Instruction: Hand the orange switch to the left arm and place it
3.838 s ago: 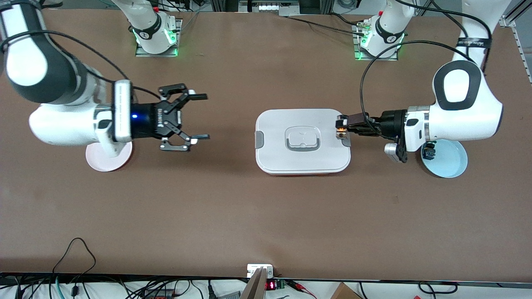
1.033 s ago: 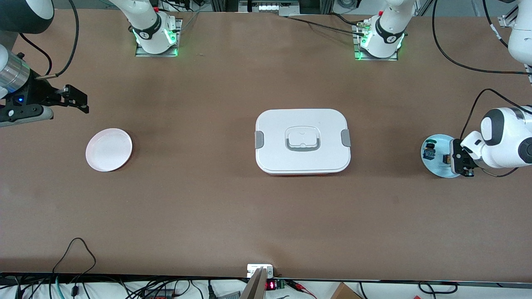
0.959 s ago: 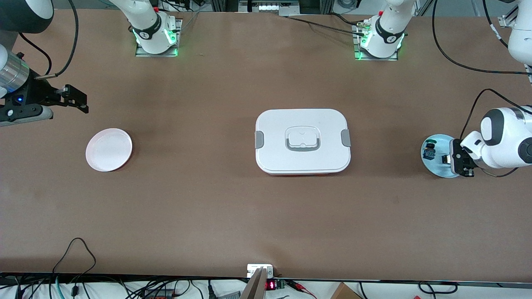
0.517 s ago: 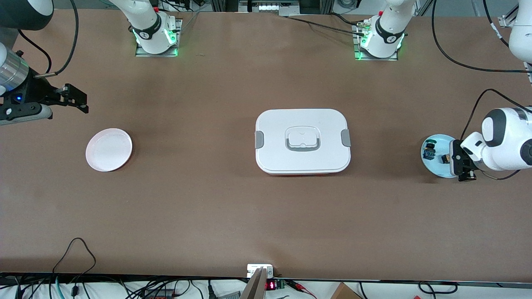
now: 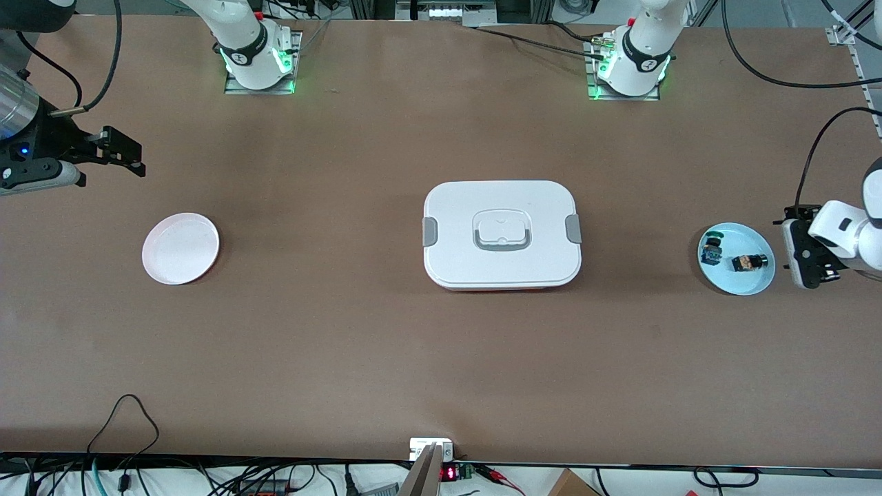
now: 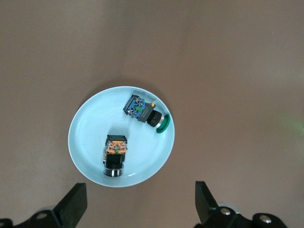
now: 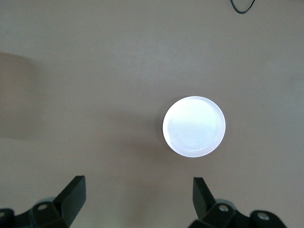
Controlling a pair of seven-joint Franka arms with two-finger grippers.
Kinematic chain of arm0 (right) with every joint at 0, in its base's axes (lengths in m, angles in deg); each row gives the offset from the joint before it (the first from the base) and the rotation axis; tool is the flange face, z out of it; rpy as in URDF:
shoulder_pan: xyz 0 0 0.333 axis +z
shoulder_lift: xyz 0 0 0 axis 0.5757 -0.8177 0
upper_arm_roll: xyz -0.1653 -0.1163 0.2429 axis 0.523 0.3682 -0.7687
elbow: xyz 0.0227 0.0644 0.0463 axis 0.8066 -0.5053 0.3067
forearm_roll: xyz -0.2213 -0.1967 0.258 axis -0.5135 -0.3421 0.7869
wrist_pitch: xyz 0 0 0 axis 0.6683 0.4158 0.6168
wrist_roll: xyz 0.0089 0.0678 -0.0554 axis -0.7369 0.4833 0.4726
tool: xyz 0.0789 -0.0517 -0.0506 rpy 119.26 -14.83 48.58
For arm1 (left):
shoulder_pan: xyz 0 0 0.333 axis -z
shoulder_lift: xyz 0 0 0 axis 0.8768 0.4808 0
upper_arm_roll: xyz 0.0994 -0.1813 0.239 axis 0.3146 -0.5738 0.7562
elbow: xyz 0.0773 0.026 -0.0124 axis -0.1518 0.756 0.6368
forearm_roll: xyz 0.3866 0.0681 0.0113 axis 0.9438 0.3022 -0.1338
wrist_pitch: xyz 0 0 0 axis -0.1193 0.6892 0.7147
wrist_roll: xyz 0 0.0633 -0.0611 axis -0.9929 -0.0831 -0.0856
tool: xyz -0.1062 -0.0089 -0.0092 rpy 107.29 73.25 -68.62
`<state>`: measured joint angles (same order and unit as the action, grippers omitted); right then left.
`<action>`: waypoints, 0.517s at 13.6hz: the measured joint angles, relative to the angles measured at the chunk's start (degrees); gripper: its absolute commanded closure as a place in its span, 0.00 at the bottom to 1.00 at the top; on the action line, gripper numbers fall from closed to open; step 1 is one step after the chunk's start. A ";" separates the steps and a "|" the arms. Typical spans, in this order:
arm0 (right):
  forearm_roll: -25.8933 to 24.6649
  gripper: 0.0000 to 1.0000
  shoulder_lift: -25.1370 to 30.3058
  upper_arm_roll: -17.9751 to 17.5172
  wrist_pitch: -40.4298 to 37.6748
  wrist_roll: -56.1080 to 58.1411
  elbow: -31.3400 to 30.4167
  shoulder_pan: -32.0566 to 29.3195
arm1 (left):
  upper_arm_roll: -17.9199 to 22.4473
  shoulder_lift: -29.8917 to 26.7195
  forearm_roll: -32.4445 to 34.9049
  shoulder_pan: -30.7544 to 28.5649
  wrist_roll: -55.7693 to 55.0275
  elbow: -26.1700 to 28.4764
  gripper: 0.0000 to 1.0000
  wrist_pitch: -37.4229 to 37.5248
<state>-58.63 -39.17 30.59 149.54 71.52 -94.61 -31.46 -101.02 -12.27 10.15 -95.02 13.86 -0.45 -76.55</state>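
Observation:
The orange switch [image 5: 748,262] [image 6: 115,155] lies on its side on the light blue plate [image 5: 736,275] [image 6: 90,128], at the left arm's end of the table. My left gripper [image 6: 138,207] hangs open and empty above the table just beside that plate, not touching the switch. The white box [image 5: 501,234] stands shut in the middle of the table. My right gripper [image 5: 126,154] [image 7: 137,199] is open and empty, up over the right arm's end of the table, with the white plate [image 5: 180,248] [image 7: 194,126] below it.
A similar small piece with blue and green parts [image 5: 710,252] [image 6: 145,113] shares the blue plate. Both arm bases [image 5: 256,55] stand along the table's edge farthest from the front camera. Cables hang at the edge nearest that camera.
My left gripper has opened, leaving the orange switch on the blue plate, and has drawn back off the plate toward the table's end. The right gripper has moved well back toward the right arm's end of the table.

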 measured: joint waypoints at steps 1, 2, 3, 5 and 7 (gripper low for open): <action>0.00 0.00 0.00 0.00 0.00 0.00 0.02 0.00 | -0.10 -0.02 -0.97 1.06 -4.07 -1.75 0.00 2.47; 0.00 0.00 0.00 0.00 0.00 0.00 0.03 0.00 | -0.17 -0.04 -2.11 2.08 -7.93 -3.35 0.00 4.32; 0.00 0.00 0.00 -0.01 0.00 0.00 0.04 0.01 | -0.23 -0.04 -2.67 2.94 -11.91 -4.90 0.00 5.50; 0.00 0.00 -0.01 -0.03 0.00 0.00 0.17 0.03 | -1.13 -0.05 -3.12 3.81 -19.54 -8.00 0.00 7.33; 0.00 0.00 0.00 -0.05 0.00 0.00 0.60 0.06 | -3.39 -0.09 -4.91 4.04 -29.48 -10.90 0.00 10.89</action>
<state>-58.63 -39.17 30.53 149.53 71.52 -94.01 -31.40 -104.41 -12.37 5.24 -90.98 -15.62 -11.36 -65.66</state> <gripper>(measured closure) 0.000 0.000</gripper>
